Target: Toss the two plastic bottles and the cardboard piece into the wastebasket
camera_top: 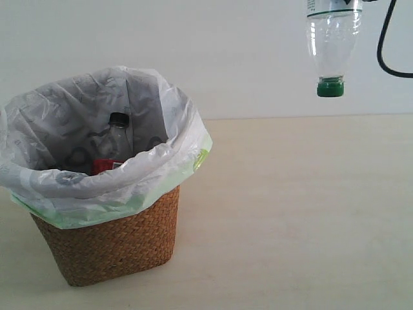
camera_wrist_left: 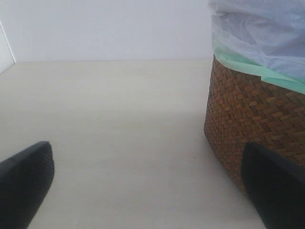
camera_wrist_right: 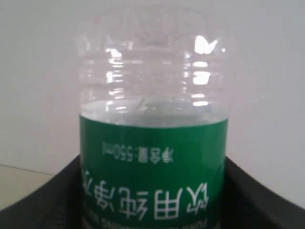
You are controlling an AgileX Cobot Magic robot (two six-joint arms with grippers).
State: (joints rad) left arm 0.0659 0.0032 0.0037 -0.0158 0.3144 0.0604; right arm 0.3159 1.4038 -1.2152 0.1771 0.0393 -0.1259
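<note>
The wicker wastebasket (camera_top: 116,242) with its white bag liner stands at the left of the table. Inside it leans the larger plastic bottle (camera_top: 118,139), showing its black cap and red label. High at the right, well clear of the basket, the slimmer green-capped bottle (camera_top: 331,45) hangs cap down. My right gripper (camera_wrist_right: 152,200) is shut on its green label (camera_wrist_right: 152,157), with a dark finger (camera_wrist_right: 47,205) on each side. My left gripper (camera_wrist_left: 147,191) is open and low over the table, holding nothing, with the wastebasket's wall (camera_wrist_left: 248,109) just beside one finger (camera_wrist_left: 276,191). The cardboard piece is out of view.
A black cable (camera_top: 387,45) loops down at the top right, next to the hanging bottle. The pale table (camera_top: 290,213) stretches from the basket to the right. A white wall closes off the back.
</note>
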